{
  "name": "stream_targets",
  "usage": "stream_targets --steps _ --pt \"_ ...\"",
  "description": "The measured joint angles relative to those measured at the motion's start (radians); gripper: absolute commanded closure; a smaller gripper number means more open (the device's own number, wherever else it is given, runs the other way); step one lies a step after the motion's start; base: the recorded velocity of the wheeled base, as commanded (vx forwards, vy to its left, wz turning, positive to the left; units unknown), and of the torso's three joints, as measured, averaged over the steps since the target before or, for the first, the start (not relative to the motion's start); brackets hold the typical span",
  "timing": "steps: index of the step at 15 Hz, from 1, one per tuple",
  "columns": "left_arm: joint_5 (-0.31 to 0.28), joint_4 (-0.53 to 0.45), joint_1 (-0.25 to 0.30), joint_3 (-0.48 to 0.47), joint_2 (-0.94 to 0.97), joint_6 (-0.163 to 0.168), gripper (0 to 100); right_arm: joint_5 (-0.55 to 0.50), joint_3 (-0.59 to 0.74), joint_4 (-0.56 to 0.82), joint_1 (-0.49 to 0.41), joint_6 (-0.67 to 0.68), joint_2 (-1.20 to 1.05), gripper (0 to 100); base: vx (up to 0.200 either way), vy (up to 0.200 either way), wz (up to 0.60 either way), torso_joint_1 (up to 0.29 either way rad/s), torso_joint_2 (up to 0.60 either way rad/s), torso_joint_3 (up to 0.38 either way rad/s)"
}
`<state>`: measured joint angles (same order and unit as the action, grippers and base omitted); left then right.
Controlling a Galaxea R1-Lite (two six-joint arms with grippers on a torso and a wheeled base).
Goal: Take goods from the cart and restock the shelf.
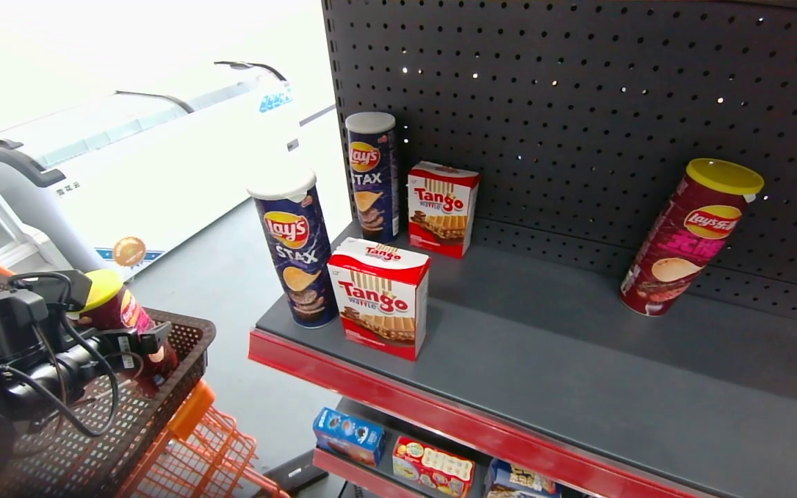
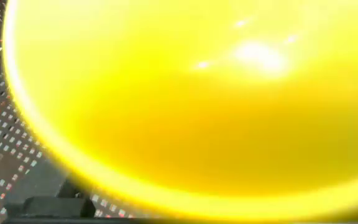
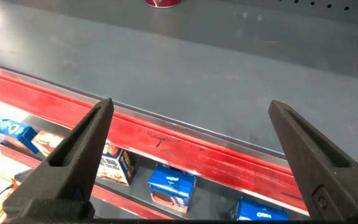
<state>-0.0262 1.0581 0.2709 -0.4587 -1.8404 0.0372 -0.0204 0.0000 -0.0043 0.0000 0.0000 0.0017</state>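
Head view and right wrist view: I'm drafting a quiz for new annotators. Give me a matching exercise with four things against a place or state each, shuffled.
Things:
1. rightmost red can
2. front wafer box
3. leftmost red can
4. right gripper

Places or states:
A. open, near the front edge of the shelf
B. in the cart basket
C. upright near the pegboard
D. upright beside a blue can

Pairs: 1-C, 2-D, 3-B, 4-A.
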Motion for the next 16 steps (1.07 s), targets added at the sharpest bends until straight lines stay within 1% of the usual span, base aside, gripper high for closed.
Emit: stream_targets --steps 2,3,4,5,6,8,10,12,14,16 --pt "0.000 0.001 0.001 -0.025 -0.030 -0.001 0 0.000 0.000 0.000 0.000 0.000 0.000 0 0.000 0.000 0.00 0.000 0.00 0.000" --pt "0.001 0.012 0.002 -0.033 -0.045 -0.004 100 0.000 0.000 0.000 0.000 0.000 0.000 0 0.000 0.000 0.00 0.000 0.00 0.000" --pt "0.000 0.033 0.003 -0.039 -0.057 -0.020 100 0.000 0.000 0.000 0.000 0.000 0.000 0 0.000 0.000 0.00 0.000 0.00 0.000" --pt "0.000 0.043 0.005 -0.048 -0.066 -0.027 100 0.000 0.000 0.000 0.000 0.000 0.000 0 0.000 0.000 0.00 0.000 0.00 0.000" --pt "-0.001 0.046 0.005 -0.056 -0.074 -0.027 100 -0.001 0.000 0.000 0.000 0.000 0.000 0 0.000 0.000 0.00 0.000 0.00 0.000" --pt "-0.001 0.057 0.009 -0.069 -0.082 -0.017 100 -0.001 0.000 0.000 0.000 0.000 0.000 0 0.000 0.000 0.00 0.000 0.00 0.000" --pt "-0.001 0.100 0.009 -0.088 -0.083 -0.013 100 0.000 0.000 0.000 0.000 0.000 0.000 0 0.000 0.000 0.00 0.000 0.00 0.000" --pt "-0.004 0.104 0.005 -0.099 -0.052 -0.008 100 0.000 0.000 0.000 0.000 0.000 0.000 0 0.000 0.000 0.00 0.000 0.00 0.000" --pt "-0.016 0.081 -0.001 -0.105 0.009 0.017 100 0.000 0.000 0.000 0.000 0.000 0.000 0 0.000 0.000 0.00 0.000 0.00 0.000" --pt "-0.048 0.021 -0.013 -0.106 0.088 0.048 100 0.000 0.000 0.000 0.000 0.000 0.000 0 0.000 0.000 0.00 0.000 0.00 0.000"
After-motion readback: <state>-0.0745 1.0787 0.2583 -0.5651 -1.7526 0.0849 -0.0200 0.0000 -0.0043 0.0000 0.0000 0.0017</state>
